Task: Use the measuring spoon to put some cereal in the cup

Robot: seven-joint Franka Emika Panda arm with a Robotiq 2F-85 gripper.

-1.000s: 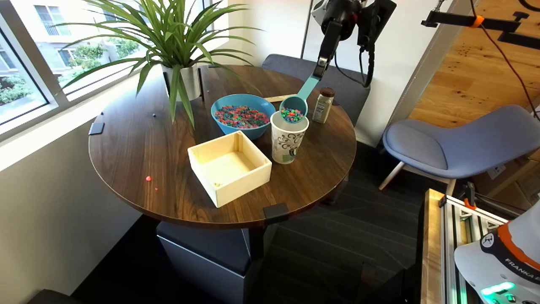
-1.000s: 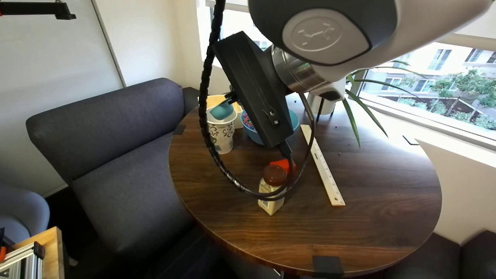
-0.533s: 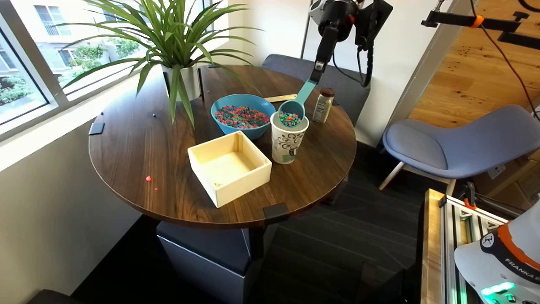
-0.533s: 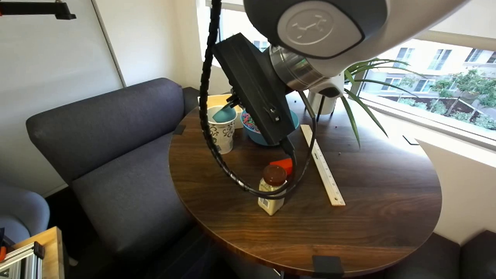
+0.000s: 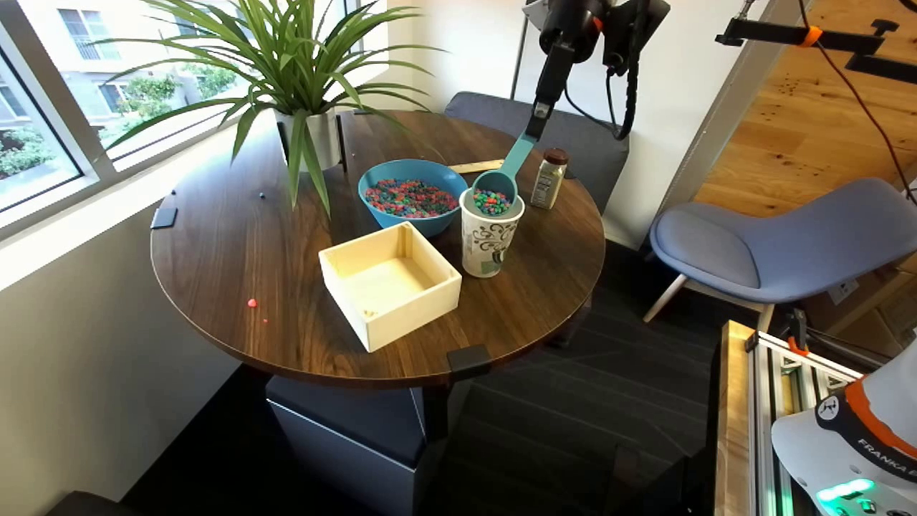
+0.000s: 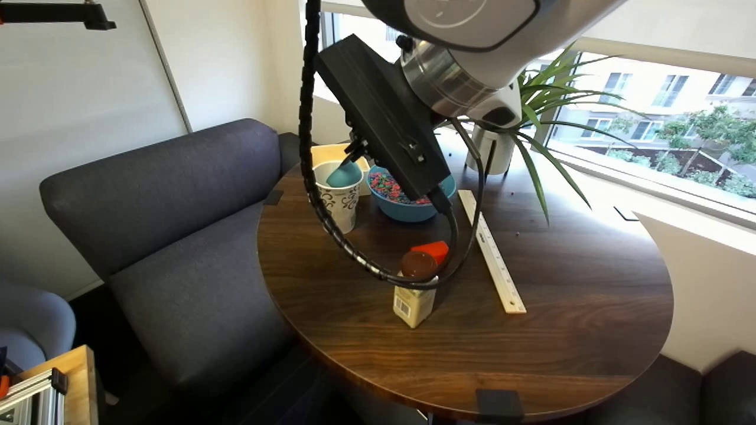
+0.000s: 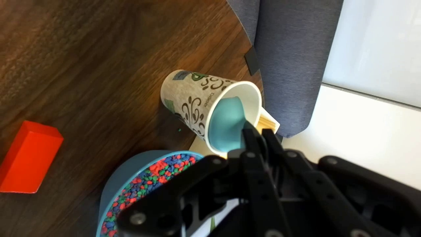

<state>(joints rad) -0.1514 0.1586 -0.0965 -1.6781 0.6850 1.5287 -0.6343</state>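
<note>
My gripper (image 7: pixel 259 132) is shut on the handle of the teal measuring spoon (image 5: pixel 517 154). The spoon bowl shows in the wrist view (image 7: pixel 227 121) from its back, tilted inside the mouth of the cup. In an exterior view, colourful cereal pieces (image 5: pixel 492 203) lie in the spoon bowl, at rim height of the cup. The whitish patterned cup (image 5: pixel 487 244) stands upright on the table; it also shows in the wrist view (image 7: pixel 194 102). More cereal (image 5: pixel 408 199) fills the blue bowl (image 5: pixel 430 223) beside the cup. The inside of the cup below the spoon is hidden.
A cream square wooden box (image 5: pixel 408 312) stands near the cup and bowl. A brown-capped jar (image 6: pixel 414 301), a red block (image 6: pixel 434 250) and a ruler (image 6: pixel 493 254) lie or stand on the round table (image 6: pixel 579 330). A potted plant (image 5: pixel 319 140) stands by the window.
The spoon has moved down and slightly toward the blue bowl, deeper into the cup's mouth, mostly in the first half second. The arm's wrist has tilted and shifted. Cereal stays visible in the spoon.
</note>
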